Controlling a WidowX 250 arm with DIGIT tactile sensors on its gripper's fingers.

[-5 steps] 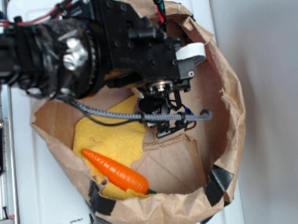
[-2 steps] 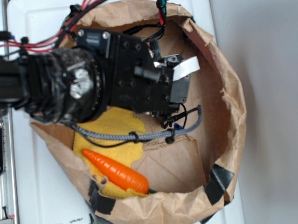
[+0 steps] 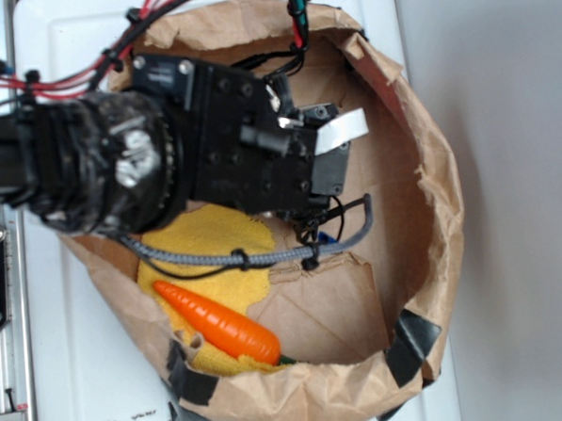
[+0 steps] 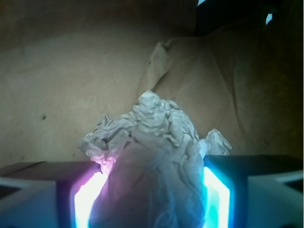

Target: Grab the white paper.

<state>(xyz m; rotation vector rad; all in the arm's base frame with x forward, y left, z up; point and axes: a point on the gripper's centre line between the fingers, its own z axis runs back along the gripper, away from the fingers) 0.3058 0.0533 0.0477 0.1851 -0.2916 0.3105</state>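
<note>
In the wrist view the white paper (image 4: pixel 154 142), a wrinkly off-white wad, sits between my gripper (image 4: pixel 152 166) jaws. It fills the gap, pressing on the glowing right pad (image 4: pixel 216 194) and reaching the left pad (image 4: pixel 88 199). Its crumpled top sticks out past the fingertips, and the gripper is shut on it. In the exterior view the gripper (image 3: pixel 315 229) points down into the brown paper bag (image 3: pixel 430 184), and the black arm hides the paper there.
A yellow cloth (image 3: pixel 203 248) lies on the bag's floor at the left, with an orange carrot (image 3: pixel 221 325) on its lower edge. A grey cable (image 3: pixel 274 256) loops under the wrist. The bag's walls ring the gripper, and black tape (image 3: pixel 415 340) patches the rim.
The arm has shifted left and a little down inside the bag. Its body now covers most of the fingers in the exterior view, and the grey cable loop has followed.
</note>
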